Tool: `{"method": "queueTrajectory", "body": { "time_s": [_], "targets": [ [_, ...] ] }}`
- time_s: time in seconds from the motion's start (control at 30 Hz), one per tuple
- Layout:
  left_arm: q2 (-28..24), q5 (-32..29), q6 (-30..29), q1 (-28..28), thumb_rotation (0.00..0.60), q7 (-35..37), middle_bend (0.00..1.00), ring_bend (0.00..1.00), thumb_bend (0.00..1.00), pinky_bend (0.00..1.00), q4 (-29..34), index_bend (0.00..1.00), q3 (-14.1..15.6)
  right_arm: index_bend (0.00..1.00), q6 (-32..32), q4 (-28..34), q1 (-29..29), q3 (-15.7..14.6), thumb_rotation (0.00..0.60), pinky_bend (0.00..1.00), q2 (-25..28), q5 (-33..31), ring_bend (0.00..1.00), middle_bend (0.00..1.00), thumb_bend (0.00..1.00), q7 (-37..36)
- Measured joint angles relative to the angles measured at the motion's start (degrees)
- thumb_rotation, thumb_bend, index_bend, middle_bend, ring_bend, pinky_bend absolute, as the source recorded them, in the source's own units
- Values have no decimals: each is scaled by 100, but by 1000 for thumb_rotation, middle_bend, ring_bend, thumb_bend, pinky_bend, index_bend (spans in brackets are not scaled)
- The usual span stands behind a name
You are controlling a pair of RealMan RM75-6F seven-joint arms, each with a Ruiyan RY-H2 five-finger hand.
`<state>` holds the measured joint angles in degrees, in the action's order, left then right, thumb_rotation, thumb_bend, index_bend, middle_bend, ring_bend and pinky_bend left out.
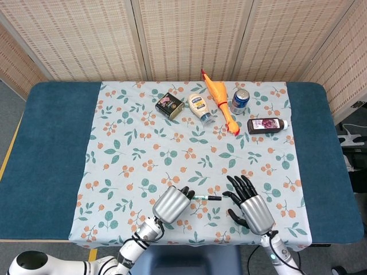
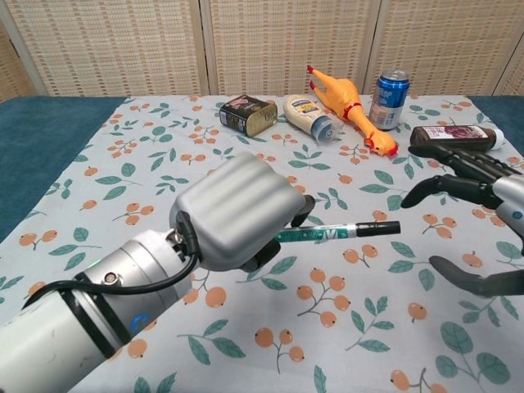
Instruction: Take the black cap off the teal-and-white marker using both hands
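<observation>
My left hand [image 1: 171, 203] [image 2: 237, 219] grips the teal-and-white marker [image 2: 321, 235] [image 1: 200, 197] by its barrel and holds it level above the cloth. Its black cap [image 2: 377, 228] [image 1: 214, 198] points to the right and sits on the marker's end. My right hand [image 1: 249, 207] [image 2: 479, 221] is open with fingers spread, a short way right of the cap and not touching it. In the chest view the right hand is partly cut off by the frame edge.
Along the far side of the floral cloth [image 1: 137, 166] lie a dark tin [image 1: 170, 106], a mayonnaise bottle [image 1: 200, 107], a rubber chicken [image 1: 220, 104], a blue can [image 1: 240, 101] and a dark bottle [image 1: 267, 125].
</observation>
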<state>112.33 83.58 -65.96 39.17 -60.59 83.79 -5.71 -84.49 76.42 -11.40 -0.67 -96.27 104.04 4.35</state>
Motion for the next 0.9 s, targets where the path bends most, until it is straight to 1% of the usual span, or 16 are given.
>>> {"method": "queueTrajectory", "body": {
  "time_s": [0.13,0.3,0.47,0.9],
  "targets": [
    [-9,-14,2,-6,600,-112,994,1000,437,1000,124,788,27,395,-116,-261,-64,35,600,2,-252,57,0,13,250,-56],
    [-16,-42,8,-10,600,-217,993,1000,437,1000,255,785,53,407,-229,-532,-139,51,600,3,-504,77,0,15,250,-149],
    [-23,-73,24,-10,600,-255,989,1000,437,1000,308,782,59,448,-278,-609,-170,40,600,3,-570,87,0,15,250,-187],
    [-101,-162,42,-2,600,-288,988,1000,436,1000,487,781,40,476,-388,-800,-233,-32,600,3,-750,32,0,15,250,-152]
  ]
}}
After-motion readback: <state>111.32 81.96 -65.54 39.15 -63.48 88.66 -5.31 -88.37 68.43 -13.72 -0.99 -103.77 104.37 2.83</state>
